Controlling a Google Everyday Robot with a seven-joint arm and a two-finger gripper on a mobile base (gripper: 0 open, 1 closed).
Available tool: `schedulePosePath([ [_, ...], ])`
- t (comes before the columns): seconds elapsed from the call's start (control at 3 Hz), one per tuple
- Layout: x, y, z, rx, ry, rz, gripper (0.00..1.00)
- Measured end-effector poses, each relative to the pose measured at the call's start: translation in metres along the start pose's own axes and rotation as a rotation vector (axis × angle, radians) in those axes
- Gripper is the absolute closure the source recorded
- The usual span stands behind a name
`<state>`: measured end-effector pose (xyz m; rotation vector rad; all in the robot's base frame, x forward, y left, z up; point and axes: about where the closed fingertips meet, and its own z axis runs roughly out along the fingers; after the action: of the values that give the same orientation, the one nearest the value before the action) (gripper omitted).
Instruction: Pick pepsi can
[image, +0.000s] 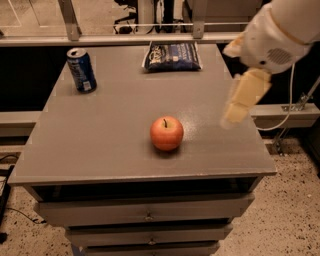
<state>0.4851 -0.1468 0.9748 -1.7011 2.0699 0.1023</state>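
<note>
The pepsi can (81, 70) is dark blue with a silver top and stands upright at the back left corner of the grey table (110, 145). My gripper (239, 102), pale yellow under a white arm housing, hangs above the table's right side. It is far to the right of the can and holds nothing that I can see.
A red-orange apple (166, 133) sits near the table's middle front. A flat blue-and-white snack bag (171, 56) lies at the back centre. Drawers (145, 216) are below the tabletop. A rail (150, 39) runs behind the table, and a speckled floor (290, 210) is to the right.
</note>
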Motion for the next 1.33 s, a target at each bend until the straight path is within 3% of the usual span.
schedulePosePath([
  [0.33,-0.077,-0.024,0.038,-0.039,-0.191,-0.019,0.00],
  [0.67,-0.142,-0.042,0.064,-0.053,-0.336,-0.027,0.00],
  [1.0,-0.142,-0.042,0.064,-0.053,-0.336,-0.027,0.00],
  [1.33,-0.154,-0.056,0.073,-0.060,-0.424,0.039,0.00],
])
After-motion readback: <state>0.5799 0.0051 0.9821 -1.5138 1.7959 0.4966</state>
